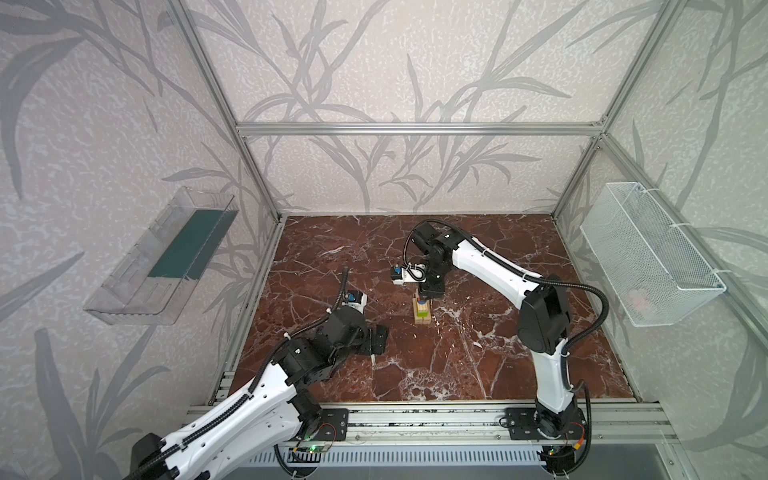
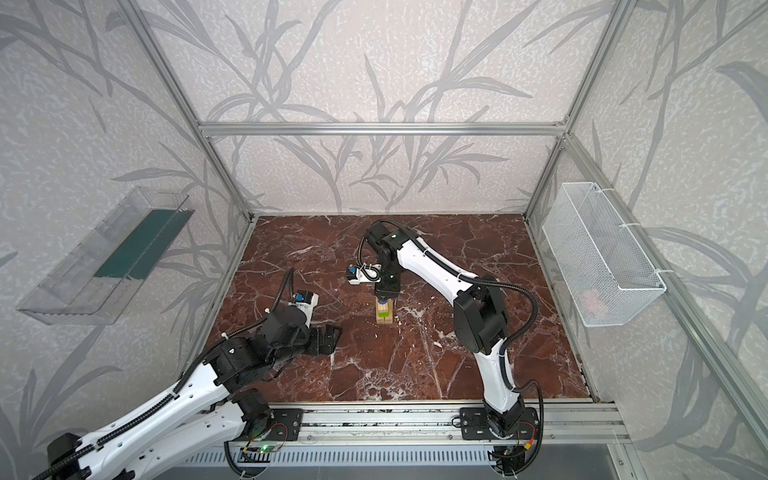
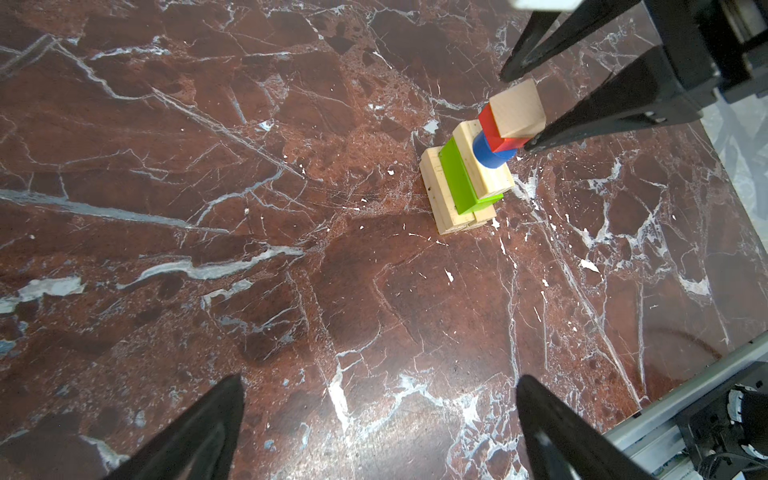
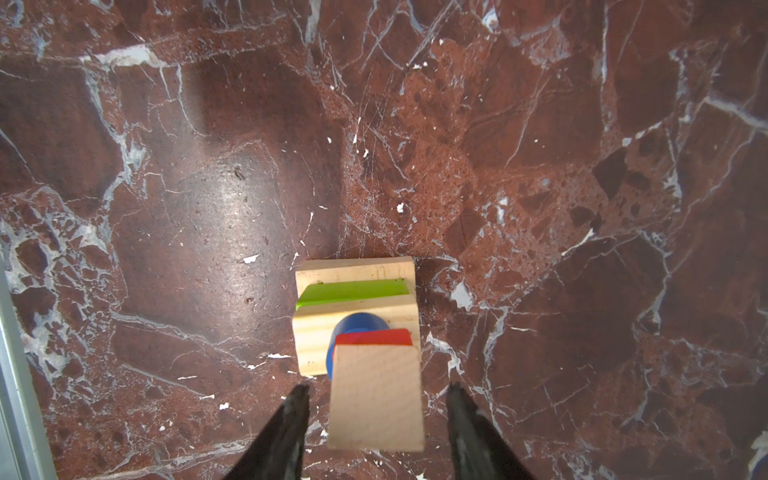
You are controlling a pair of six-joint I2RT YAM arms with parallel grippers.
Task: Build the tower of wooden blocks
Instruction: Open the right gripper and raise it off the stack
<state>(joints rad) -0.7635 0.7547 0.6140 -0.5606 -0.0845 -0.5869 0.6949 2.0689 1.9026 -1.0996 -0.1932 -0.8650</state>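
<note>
Since the right gripper [image 4: 378,387] stands spread around the pale block [image 4: 376,399] topping the tower [image 4: 316,345], withdrawal should rise straight up.

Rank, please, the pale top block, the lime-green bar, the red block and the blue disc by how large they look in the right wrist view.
1. pale top block, though it sits nearest the camera.
2. lime-green bar.
3. red block and blue disc: both mostly covered, too alike to rank.

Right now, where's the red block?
In the left wrist view, red block sits on the blue disc, under the pale top block, right hand open around them.
</note>
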